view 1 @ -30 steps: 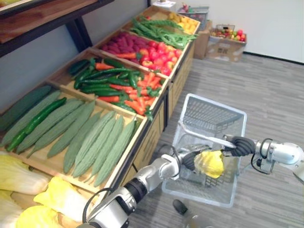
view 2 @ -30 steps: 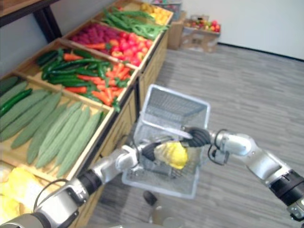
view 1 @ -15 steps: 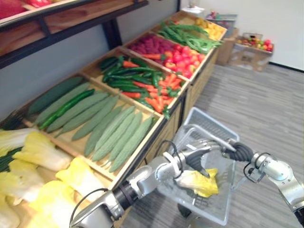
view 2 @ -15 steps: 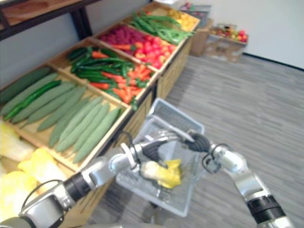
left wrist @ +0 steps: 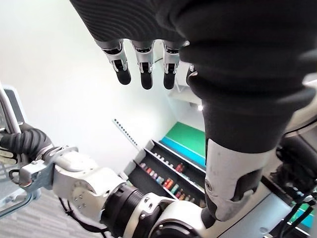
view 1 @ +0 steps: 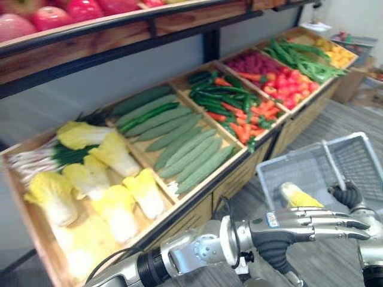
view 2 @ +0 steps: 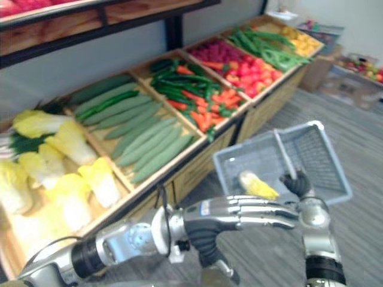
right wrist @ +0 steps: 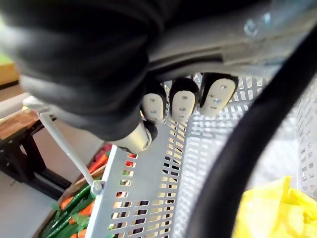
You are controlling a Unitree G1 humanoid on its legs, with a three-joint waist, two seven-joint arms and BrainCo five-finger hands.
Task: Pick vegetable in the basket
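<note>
Low centre, the left hand (view 1: 281, 224) reaches across flat, palm down, fingers straight and released, holding nothing. Just beyond, lower right, the right hand (view 1: 346, 194) is clenched round the thin pale bar handle (view 1: 331, 162) of the grey perforated plastic basket (view 2: 257, 160). The yellow leafy cabbage (view 1: 297, 196) lies inside it. Wooden produce crates (view 1: 236, 176) run across the upper left.

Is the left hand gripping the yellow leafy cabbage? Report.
No: the left hand is open and empty; the yellow leafy cabbage lies in the grey mesh basket.
</note>
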